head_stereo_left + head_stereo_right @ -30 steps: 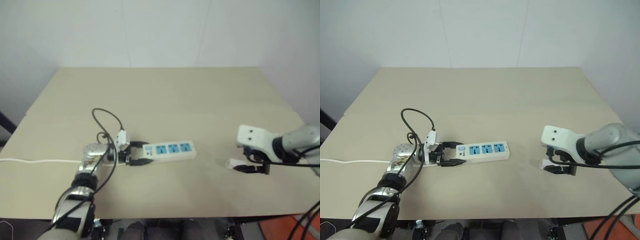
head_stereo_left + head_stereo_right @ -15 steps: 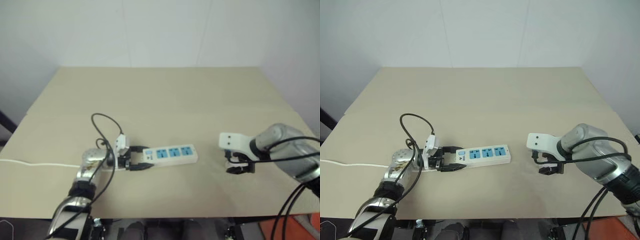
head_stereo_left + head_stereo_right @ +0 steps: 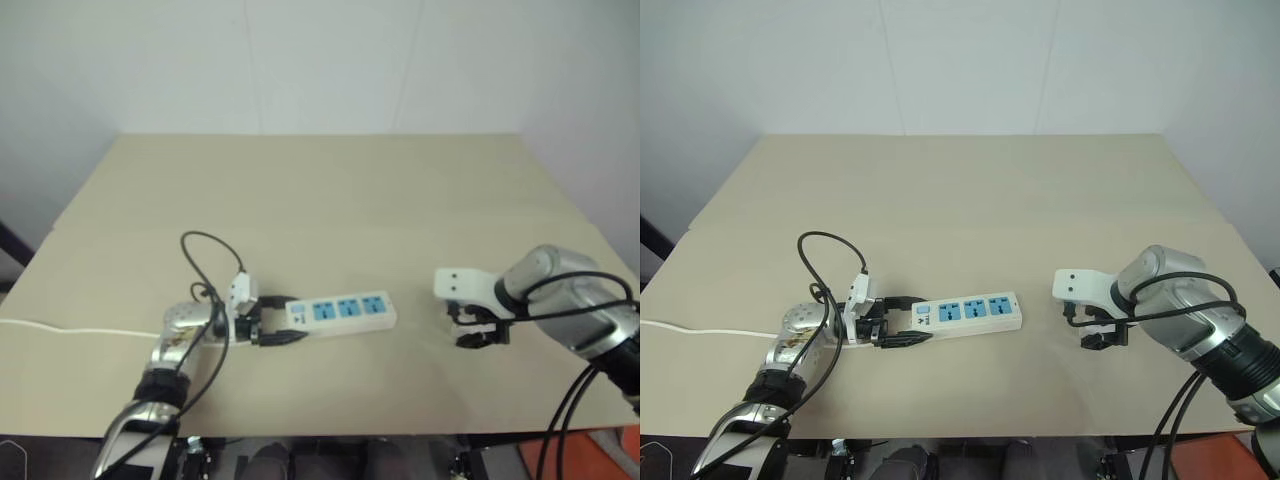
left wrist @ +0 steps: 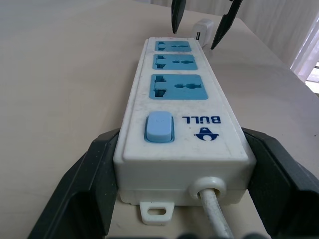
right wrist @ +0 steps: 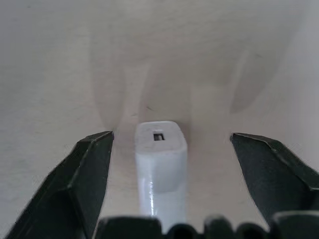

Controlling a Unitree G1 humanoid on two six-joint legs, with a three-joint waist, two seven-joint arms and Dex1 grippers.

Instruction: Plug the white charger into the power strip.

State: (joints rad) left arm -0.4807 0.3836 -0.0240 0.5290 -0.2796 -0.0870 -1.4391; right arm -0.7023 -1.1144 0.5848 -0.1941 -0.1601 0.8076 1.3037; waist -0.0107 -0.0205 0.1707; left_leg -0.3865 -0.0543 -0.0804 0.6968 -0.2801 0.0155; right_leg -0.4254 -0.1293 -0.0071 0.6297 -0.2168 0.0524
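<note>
Downward over the white charger (image 5: 160,149) we lowered the right gripper (image 5: 169,164) — fingers parted, charger between them on the table (image 3: 330,190). Our left gripper (image 4: 174,169) clamped the power strip (image 4: 182,114) — grasp held.

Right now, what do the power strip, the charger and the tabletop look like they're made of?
The power strip: apparently white moulded plastic, smooth with a slight sheen, with blue socket faces and a blue switch. The white charger: probably glossy white plastic, catching a highlight along its side. The table: matte beige board, possibly laminate or wood; no grain shows.
</note>
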